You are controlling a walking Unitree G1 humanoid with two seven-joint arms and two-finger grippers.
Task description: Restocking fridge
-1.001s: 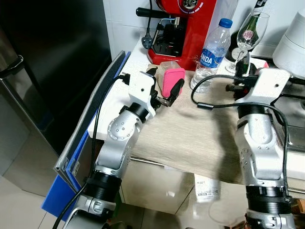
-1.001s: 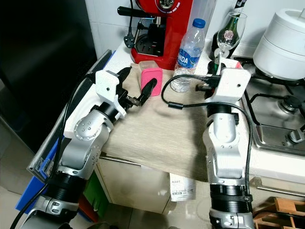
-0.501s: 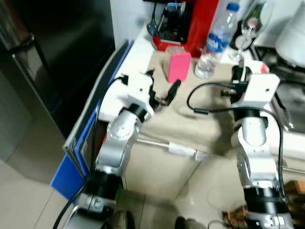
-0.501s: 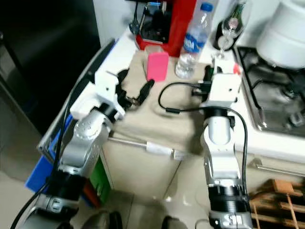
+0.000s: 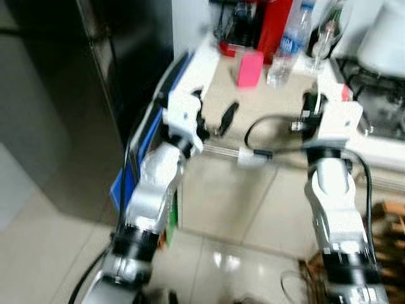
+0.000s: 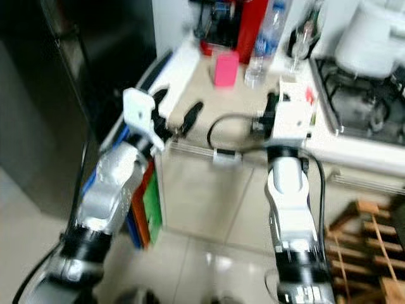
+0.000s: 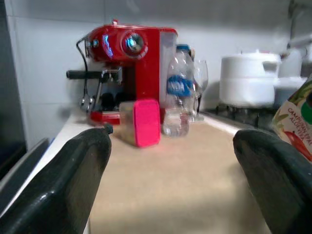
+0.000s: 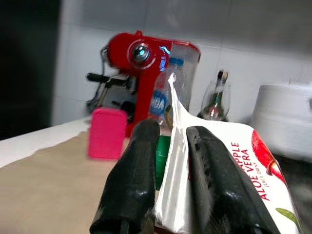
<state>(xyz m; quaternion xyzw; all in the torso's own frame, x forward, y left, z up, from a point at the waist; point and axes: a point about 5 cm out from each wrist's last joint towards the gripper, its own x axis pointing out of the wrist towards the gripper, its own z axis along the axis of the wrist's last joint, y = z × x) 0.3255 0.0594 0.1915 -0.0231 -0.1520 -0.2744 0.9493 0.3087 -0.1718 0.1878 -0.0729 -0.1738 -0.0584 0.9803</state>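
Juice carton (image 8: pixel 229 165): a white carton with a folded, peaked top is seen in the right wrist view; red fruit and a green leaf are printed on its side.
Carton lettering: "APPLE" and "ALOE VERA" in red can be read, with smaller words below that look like "JUICE DRINK"; in the left wrist view part of the same carton (image 7: pixel 297 122) shows "ALOE VE".
Right gripper (image 8: pixel 170 146): its two glossy black fingers are pinched on the carton's top seam, and the carton is held above the counter near the stove.
Left gripper (image 7: pixel 175 161): the rounded black fingers are spread wide with nothing between them, held over the counter's near edge.
Counter (image 7: pixel 180 185): a white surface largely covered by a matt beige cloth.
Pink container (image 7: pixel 146 122): a small box with rounded corners and a clear part behind, standing upright on the counter.
Coffee machine (image 7: pixel 131 63): glossy red with round dials and a black handle, against the tiled wall.
Water bottle (image 7: pixel 178 92): clear ribbed plastic, blue cap, blue label that is too blurred to be read.
Wine glass (image 8: pixel 214 105): a clear stemmed glass beside the bottle.
White pot (image 7: pixel 248 80): smooth and round with a lid, on the stove.
Fridge (image 5: pixel 57 114): dark and metallic, to the robot's left.
Change: against the pictures of a second ago the counter sits higher and smaller in the blurred eye views and more tiled floor (image 5: pixel 57 253) is seen, so the camera has been drawn back; the carton is held as before.
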